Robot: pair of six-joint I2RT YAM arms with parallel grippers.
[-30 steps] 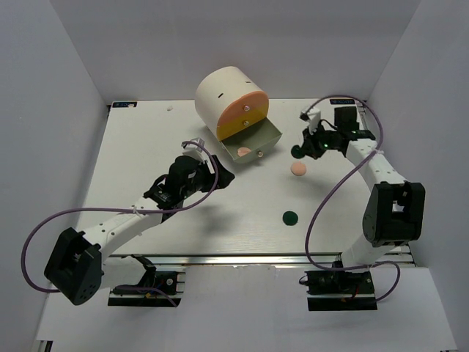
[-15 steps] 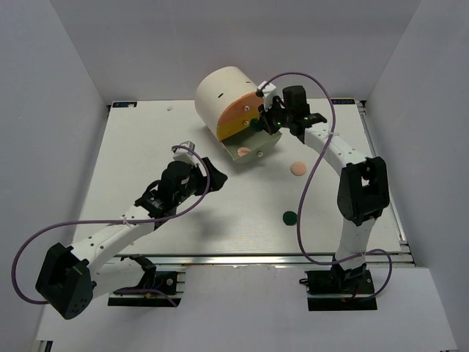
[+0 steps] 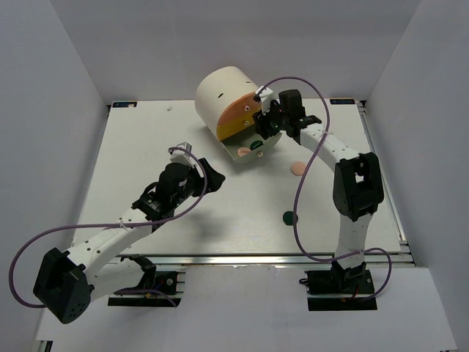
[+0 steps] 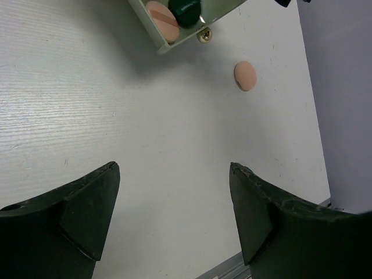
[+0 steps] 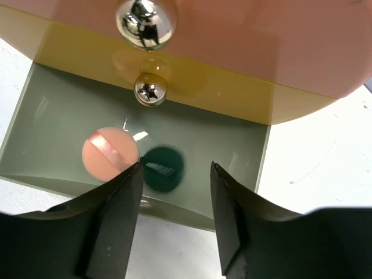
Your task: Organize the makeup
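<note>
Cream cylinder (image 3: 223, 95) sits just beyond right gripper (image 5: 174, 174), its grey drawer (image 5: 232, 139) pulled out directly under the gripper. Right gripper spread wide, holding nothing; dark green disc (image 5: 161, 168), blurred, lies in the drawer below its finger gap, with peach disc (image 5: 110, 153) next to it on the left-finger side. Left gripper (image 4: 173, 174) also spread wide and empty over the table (image 4: 145, 116); loose peach disc (image 4: 244, 75) ahead-right of it, second green disc (image 3: 290, 217) well apart from both grippers

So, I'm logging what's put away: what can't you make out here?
- Drawer's green disc: blurred in right wrist view; settled or not, unclear.
- Other drawers' contents: behind their shut fronts, every view.
- Loose green disc: cable partly covers it, top view; absent from wrist views.
</note>
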